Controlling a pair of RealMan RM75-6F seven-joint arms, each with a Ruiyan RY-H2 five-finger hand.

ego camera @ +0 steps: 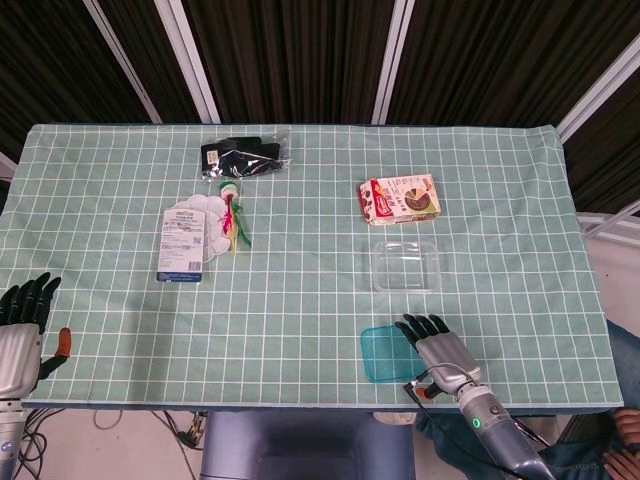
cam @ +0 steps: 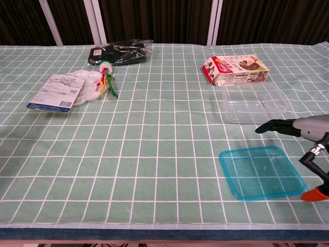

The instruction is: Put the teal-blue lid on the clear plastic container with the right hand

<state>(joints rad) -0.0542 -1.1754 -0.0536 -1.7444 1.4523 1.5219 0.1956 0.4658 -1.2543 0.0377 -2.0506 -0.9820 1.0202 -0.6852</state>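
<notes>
Right hand (ego camera: 441,350) hovers flat over the teal-blue lid (cam: 261,171), fingers extended and apart, holding nothing; the lid lies directly beneath it on the table, and the clear plastic container (ego camera: 407,266) stands just beyond the fingertips

bright, even overhead light, soft faint shadows, sharp focus throughout

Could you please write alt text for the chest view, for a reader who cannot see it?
The right robot hand hovers open above a teal lid lying flat on a green checked tablecloth. Behind it sit an empty clear container and a snack box.
</notes>
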